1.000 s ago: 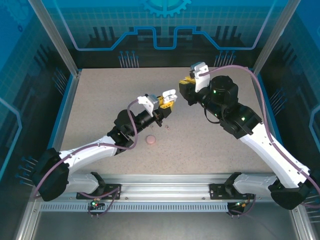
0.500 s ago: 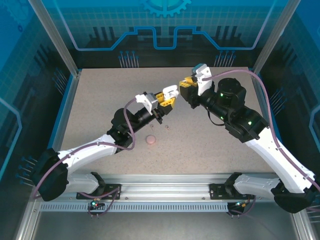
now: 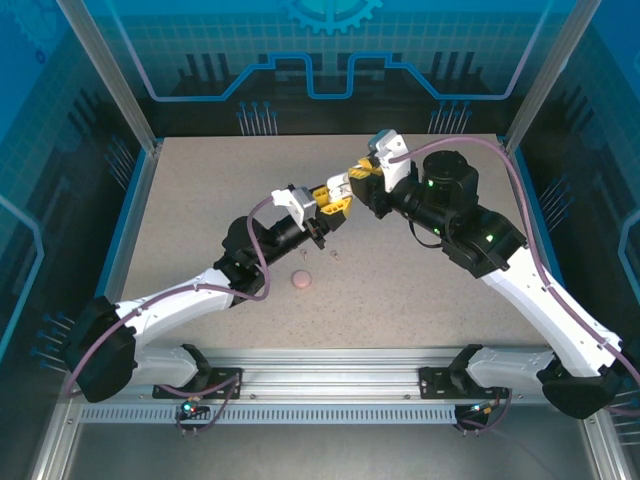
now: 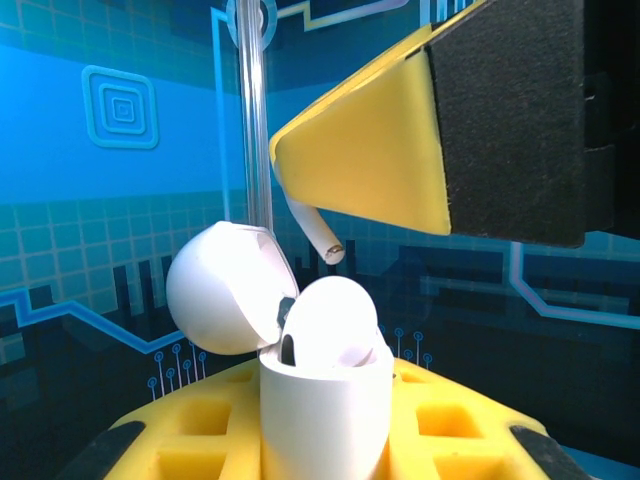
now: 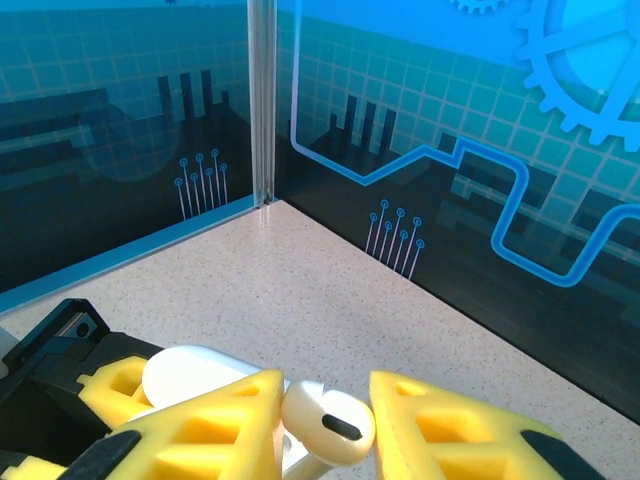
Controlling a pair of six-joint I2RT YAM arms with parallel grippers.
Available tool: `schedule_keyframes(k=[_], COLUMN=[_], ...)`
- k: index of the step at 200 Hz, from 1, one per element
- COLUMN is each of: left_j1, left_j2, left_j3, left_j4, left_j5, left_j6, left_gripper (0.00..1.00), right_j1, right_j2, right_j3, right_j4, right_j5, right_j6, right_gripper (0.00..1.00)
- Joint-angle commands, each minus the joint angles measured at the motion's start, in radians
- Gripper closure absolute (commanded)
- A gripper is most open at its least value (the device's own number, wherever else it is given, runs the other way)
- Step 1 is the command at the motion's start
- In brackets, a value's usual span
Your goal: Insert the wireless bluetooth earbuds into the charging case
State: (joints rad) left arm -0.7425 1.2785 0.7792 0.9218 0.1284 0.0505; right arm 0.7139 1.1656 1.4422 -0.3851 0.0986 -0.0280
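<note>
- Left wrist view: my left gripper is clamped on the lower body of the small white plastic charging case. It holds the case upright in the air with the domed hinged lid swung back, so I judge the mouth is being presented to the other arm.
- Case mouth: a white rounded form sits in it. I take it for a bud already seated, but cannot confirm that.
- Right wrist view: my right gripper is pinched on a glossy white wireless earbud. The head sits between the yellow pads and the stem runs down out of them, presumably so the stem leads into its socket.
- Relation, left wrist view: the earbud stem hangs just above the case mouth, a little toward the lid side, apart from it.
- Top external view: both grippers meet above the speckled beige table. A round pink object and two tiny specks lie on the table, apart from the case.
</note>
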Motion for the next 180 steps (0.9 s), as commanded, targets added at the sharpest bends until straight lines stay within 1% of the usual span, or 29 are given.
schedule_keyframes(k=[1,180], left_j1=[-0.008,-0.008], left_j2=[-0.003,0.002], left_j3=[0.024,0.038], left_j4=[0.045,0.049], left_j5=[0.013,0.007], left_j6=[-0.011,-0.003], left_gripper=[1.00,1.00], right_j1=[0.011,0.010], right_j2=[0.003,0.003], right_j3=[0.030,-0.024], right_j4=[-0.007,-0.030], right_j5=[-0.010,-0.005], right_j6=[-0.020,-0.001], right_gripper=[0.73,0.74])
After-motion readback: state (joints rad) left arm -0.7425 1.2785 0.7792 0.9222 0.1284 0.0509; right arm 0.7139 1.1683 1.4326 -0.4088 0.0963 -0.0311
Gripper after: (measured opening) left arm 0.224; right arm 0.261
